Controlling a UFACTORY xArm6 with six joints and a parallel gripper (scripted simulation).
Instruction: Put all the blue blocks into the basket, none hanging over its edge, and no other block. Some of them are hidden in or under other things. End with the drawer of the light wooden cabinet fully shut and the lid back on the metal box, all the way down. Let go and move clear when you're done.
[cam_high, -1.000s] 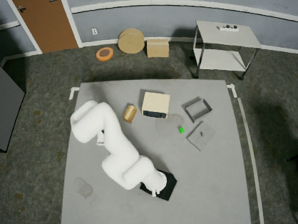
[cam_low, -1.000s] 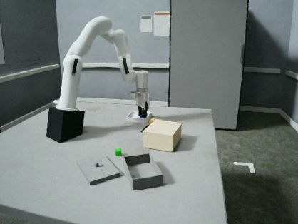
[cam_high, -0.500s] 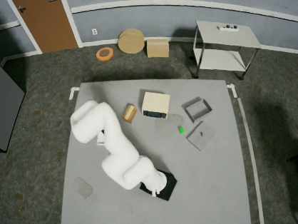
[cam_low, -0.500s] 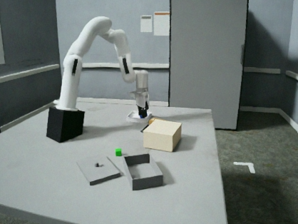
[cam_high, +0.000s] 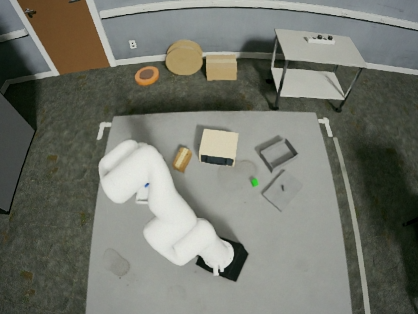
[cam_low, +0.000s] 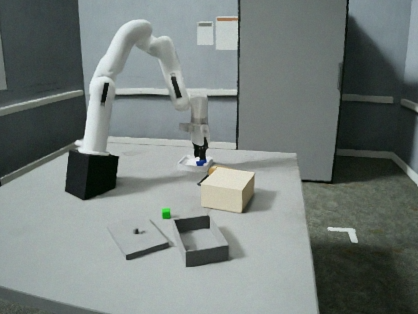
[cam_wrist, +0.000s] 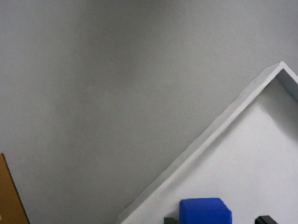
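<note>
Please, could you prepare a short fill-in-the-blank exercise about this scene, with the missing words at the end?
The small block standing on the table near the open metal box is ____. The metal box's lid lies beside the box, on the ____. The block at the jaws, in the white basket, is ____. The robot's arm is mounted on a base whose colour is ____.

Missing words: green; table; blue; black.

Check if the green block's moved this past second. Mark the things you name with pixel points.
No, the green block (cam_high: 254, 182) (cam_low: 166, 213) sits unchanged against the metal box (cam_high: 285, 162) (cam_low: 207, 255) in the exterior view.
</note>
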